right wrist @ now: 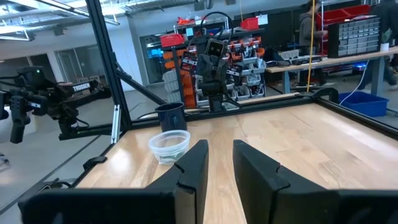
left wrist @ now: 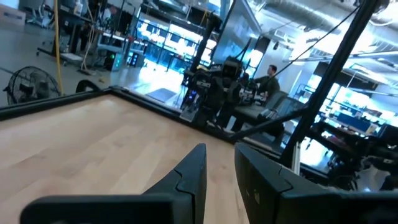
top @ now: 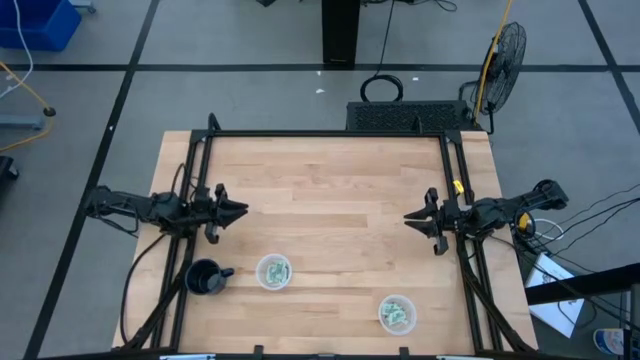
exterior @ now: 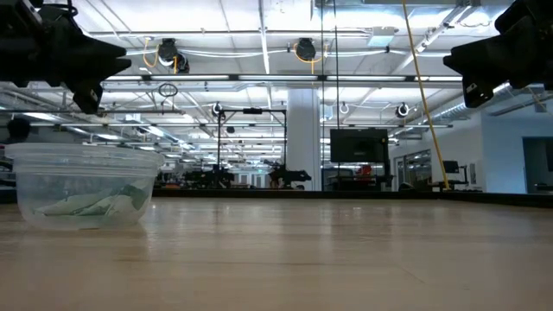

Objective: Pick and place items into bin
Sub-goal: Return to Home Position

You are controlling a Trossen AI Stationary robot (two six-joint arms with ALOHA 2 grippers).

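Pale green-and-white packets lie inside two clear round cups: one cup (top: 273, 271) near the black mug (top: 205, 278), the other cup (top: 397, 313) by the table's near edge. The low view shows one cup (exterior: 82, 186) with packets (exterior: 95, 206) on its bottom. My left gripper (top: 240, 210) (left wrist: 221, 155) hovers over the table's left side, pointing right, with a narrow gap between its fingers. My right gripper (top: 408, 215) (right wrist: 220, 149) hovers over the right side, pointing left toward the cup (right wrist: 170, 146), also narrowly open. Neither holds anything.
A black frame (top: 330, 134) runs along the far edge and down both sides of the wooden table (top: 330, 190). The mug (right wrist: 171, 115) stands just behind the cup in the right wrist view. Bare wood lies between the two grippers.
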